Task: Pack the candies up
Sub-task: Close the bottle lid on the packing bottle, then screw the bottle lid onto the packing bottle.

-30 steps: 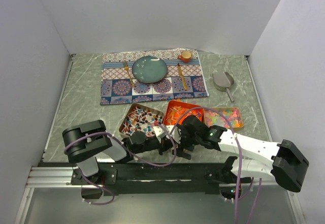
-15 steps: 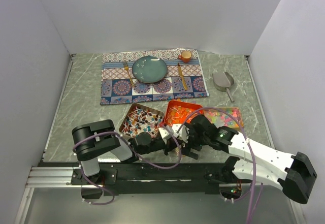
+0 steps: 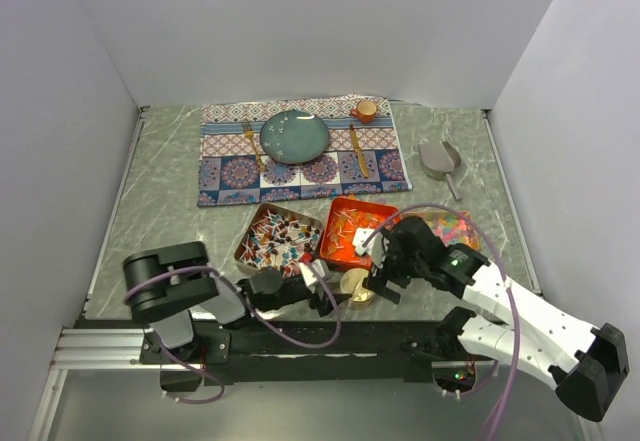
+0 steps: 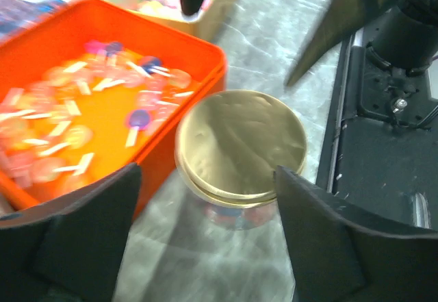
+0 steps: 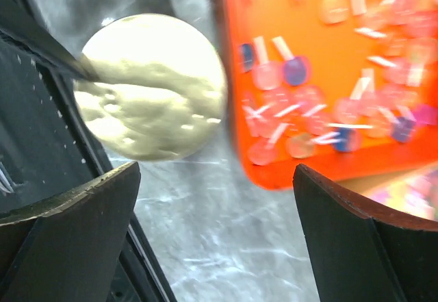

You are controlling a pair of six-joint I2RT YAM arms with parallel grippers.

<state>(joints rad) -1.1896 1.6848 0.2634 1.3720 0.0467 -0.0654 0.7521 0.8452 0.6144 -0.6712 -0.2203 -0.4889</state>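
Observation:
The candies lie in three trays: red-white-blue ones in a metal tray [image 3: 278,236], orange-red ones in an orange tray [image 3: 352,229], and pastel ones in a third tray [image 3: 452,229]. A small jar with a gold lid [image 3: 355,286] stands on the table against the orange tray's near corner, with coloured pieces showing through its glass [image 4: 241,214]. My left gripper [image 3: 323,297] is open just left of the jar; its fingers [image 4: 68,240] flank the jar's near side without touching it. My right gripper [image 3: 385,269] hangs open over the jar and the tray corner [image 5: 274,172], holding nothing.
At the back a patterned placemat [image 3: 230,176] carries a teal plate [image 3: 295,136], gold cutlery and a small orange cup [image 3: 366,111]. A silver scoop [image 3: 438,159] lies at the right. The black base rail [image 3: 300,341] runs close in front of the jar.
My left gripper's jaws have opened, leaving the gold-lidded jar standing in plain view. My right gripper has shifted right and up, off the jar.

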